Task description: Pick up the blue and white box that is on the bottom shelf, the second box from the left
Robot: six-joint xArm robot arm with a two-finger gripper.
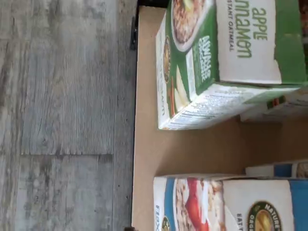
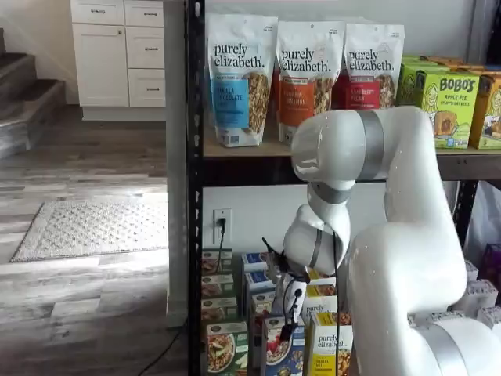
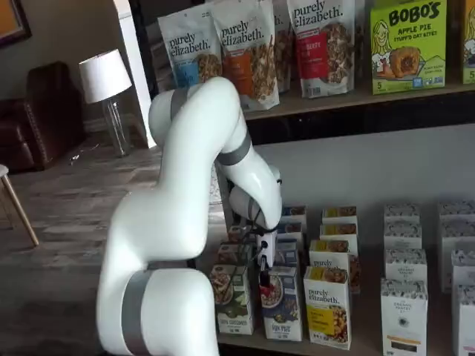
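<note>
The white arm [image 3: 185,222] filled the foreground, bent down toward the bottom shelf [image 3: 356,343]. Its fingers [image 3: 264,279] hung just in front of the blue and white box [image 3: 282,300], seen only side-on, so the gap could not be judged by eye, though they stood at their widest and held nothing. That box stood upright at the shelf's front edge, between a green box [image 3: 233,298] and a yellow box [image 3: 327,305]. More cartons lined up behind. Above, granola bags [image 2: 296,74] stood on the tan board.
</note>
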